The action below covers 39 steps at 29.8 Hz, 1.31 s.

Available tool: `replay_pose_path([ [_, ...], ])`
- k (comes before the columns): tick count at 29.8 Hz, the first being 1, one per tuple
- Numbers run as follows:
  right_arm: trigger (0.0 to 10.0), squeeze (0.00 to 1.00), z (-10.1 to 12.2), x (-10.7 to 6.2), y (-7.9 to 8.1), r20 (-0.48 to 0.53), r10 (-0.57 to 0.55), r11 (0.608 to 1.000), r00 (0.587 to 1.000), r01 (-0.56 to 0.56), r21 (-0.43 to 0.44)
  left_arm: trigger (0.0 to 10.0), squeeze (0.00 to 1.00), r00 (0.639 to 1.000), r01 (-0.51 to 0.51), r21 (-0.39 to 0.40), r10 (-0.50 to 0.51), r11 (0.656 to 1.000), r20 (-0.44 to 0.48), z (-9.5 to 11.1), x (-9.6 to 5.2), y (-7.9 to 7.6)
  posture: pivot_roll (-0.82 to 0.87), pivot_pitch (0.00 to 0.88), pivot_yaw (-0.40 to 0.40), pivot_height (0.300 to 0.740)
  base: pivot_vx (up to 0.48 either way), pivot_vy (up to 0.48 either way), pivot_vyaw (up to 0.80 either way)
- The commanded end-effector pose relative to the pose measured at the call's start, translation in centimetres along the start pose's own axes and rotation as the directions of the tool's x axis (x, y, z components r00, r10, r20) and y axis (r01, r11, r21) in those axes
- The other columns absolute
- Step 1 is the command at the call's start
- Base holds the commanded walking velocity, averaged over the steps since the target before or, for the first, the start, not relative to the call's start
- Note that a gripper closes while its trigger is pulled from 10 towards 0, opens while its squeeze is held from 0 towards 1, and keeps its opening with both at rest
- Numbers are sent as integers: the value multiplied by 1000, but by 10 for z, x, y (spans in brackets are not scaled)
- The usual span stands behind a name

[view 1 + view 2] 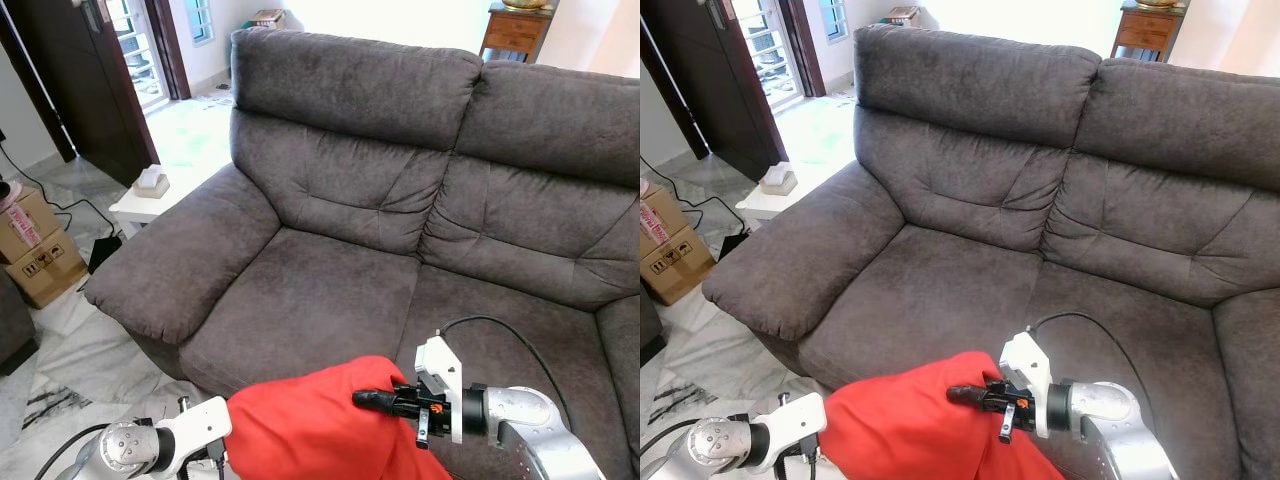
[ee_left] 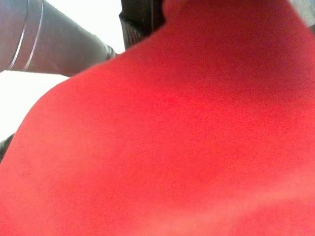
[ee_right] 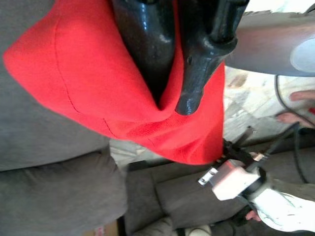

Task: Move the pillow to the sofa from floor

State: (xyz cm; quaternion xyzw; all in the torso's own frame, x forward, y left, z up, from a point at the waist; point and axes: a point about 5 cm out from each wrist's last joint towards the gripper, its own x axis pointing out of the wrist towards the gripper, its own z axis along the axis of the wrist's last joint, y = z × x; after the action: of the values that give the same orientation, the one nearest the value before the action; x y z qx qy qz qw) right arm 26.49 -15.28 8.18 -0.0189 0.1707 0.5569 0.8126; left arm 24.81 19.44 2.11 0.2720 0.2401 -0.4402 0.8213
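A red pillow (image 1: 320, 425) hangs in the air just before the front edge of the grey sofa (image 1: 320, 290), low in the eye views. My right gripper (image 1: 375, 400) comes in from the right and is shut on a fold of the pillow's cloth (image 3: 147, 118); its black fingers (image 3: 197, 73) pinch the red fabric. My left arm (image 1: 150, 445) reaches in from the lower left, and its gripper end is hidden behind the pillow. The red cloth (image 2: 172, 147) lies right up against the left wrist camera.
The sofa's left armrest (image 1: 180, 260) stands beside a low white table with a tissue box (image 1: 150, 183). Cardboard boxes (image 1: 35, 250) and cables lie on the marble floor (image 1: 70, 370) at the left. A dark door (image 1: 80, 80) and a wooden side table (image 1: 515, 30) stand farther back.
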Motion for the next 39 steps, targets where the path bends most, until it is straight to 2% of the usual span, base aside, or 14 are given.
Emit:
replay_pose_path([
  [1, 10000, 0, 8, 7, 0, 59, -7, 999, 998, 9, -39, 0, 0, 994, -30, 6, 29, 1000, 110, 21, 0, 6, 84, 62, -7, 740, 0, 0, 0],
  [6, 10000, 0, -4, 9, -8, 43, -138, 990, 989, 139, -19, 0, 0, 969, -86, -71, 100, 994, 224, 42, -1, 11, 87, 72, -2, 740, 0, 0, 0],
  [8, 10000, 0, -15, 4, -15, 9, -263, 965, 965, 263, -2, 0, 0, 922, -172, -182, 223, 968, 316, 60, 0, 19, 92, 71, -3, 740, 0, 0, 0],
  [9, 10000, 0, -15, 4, -15, 9, -263, 965, 965, 263, -2, 0, 0, 922, -172, -182, 223, 968, 316, 60, 0, 19, 92, 71, -3, 740, 0, 0, 0],
  [11, 10000, 0, -24, -1, -17, -7, -353, 935, 936, 353, 18, 0, 0, 875, -260, -246, 336, 934, 350, 73, 1, 26, 93, 73, -2, 740, 0, 0, 0],
  [12, 10000, 0, -32, -3, -19, -19, -458, 888, 889, 458, 43, 2196, 0, 847, -298, -280, 388, 913, 364, 82, 5, 26, 85, 76, 0, 740, 0, 0, 0],
  [13, 10000, 0, -33, -5, -24, 0, -557, 828, 830, 556, 69, 10000, 0, 832, -329, -305, 427, 894, 355, 84, 8, 26, 80, 78, 2, 740, 0, 0, 0],
  [16, 10000, 0, -33, -9, -31, 35, -710, 696, 703, 694, 184, 10000, 0, 800, -384, -357, 500, 851, 331, 86, 13, 27, 80, 78, 2, 740, 0, 0, 0],
  [18, 10000, 0, -31, -10, -32, 54, -736, 666, 675, 707, 239, 10000, 0, 781, -404, -394, 535, 826, 322, 86, 13, 29, 75, 77, 3, 740, 0, 0, 0],
  [19, 10000, 0, -27, -11, -33, 93, -806, 571, 585, 725, 384, 10000, 0, 724, -447, -489, 624, 749, 294, 87, 12, 33, 65, 76, 6, 740, 0, 0, 0],
  [20, 10000, 0, -25, -9, -32, 110, -821, 549, 561, 720, 425, 10000, 0, 697, -465, -530, 662, 709, 275, 88, 11, 36, 65, 76, 8, 740, 0, 0, 0],
  [22, 10000, 0, -23, -5, -30, 118, -833, 534, 541, 729, 429, 10000, 0, 655, -501, -564, 714, 657, 249, 90, 10, 40, 67, 76, 8, 740, 0, 0, 0],
  [28, 10000, 0, -22, -1, -30, 106, -859, 491, 502, 743, 455, 10000, 0, 625, -540, -558, 745, 630, 235, 92, 9, 42, 70, 74, 0, 740, 0, 0, -429],
  [39, 10000, 0, -24, -1, -31, 73, -883, 447, 465, 780, 438, 10000, 0, 644, -542, -532, 728, 650, 235, 93, 13, 36, 71, 74, -1, 740, 0, 0, -800],
])
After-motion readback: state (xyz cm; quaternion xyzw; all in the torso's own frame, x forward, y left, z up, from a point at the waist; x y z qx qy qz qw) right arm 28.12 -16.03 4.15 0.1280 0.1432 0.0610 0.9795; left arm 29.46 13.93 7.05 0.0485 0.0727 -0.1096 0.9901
